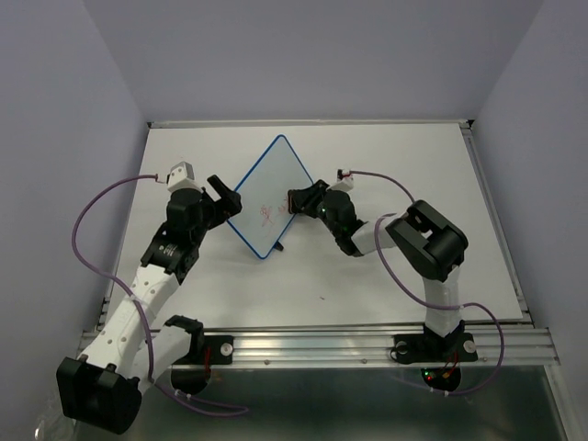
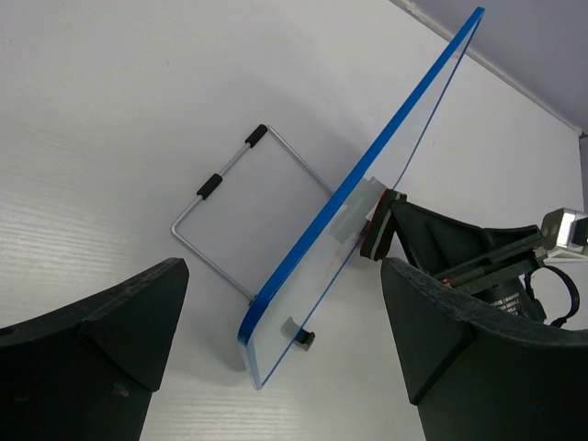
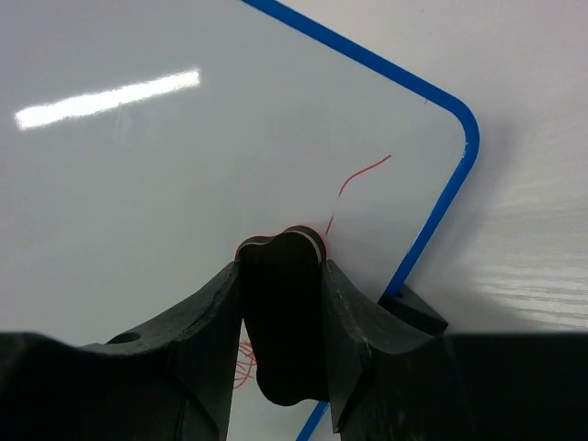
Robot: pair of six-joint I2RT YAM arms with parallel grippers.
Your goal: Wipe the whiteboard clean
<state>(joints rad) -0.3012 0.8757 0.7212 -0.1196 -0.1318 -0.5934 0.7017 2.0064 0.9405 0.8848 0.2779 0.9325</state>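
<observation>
Two arms flank the whiteboard [image 1: 271,197], which stands propped mid-table on its wire stand [image 2: 230,207].
The right gripper [image 1: 299,202] is clamped on the eraser block [image 3: 280,303], which is pressed to the board's face near the red scribbles [image 3: 363,175]. The left gripper [image 1: 223,195] gapes wide and holds nothing, just left of the board at its back. The board looks light, stiff and slick, so a push could tip or slide it. Bracing its blue rim from the left seems wise. The table [image 1: 395,156] leaves room near and far.
</observation>
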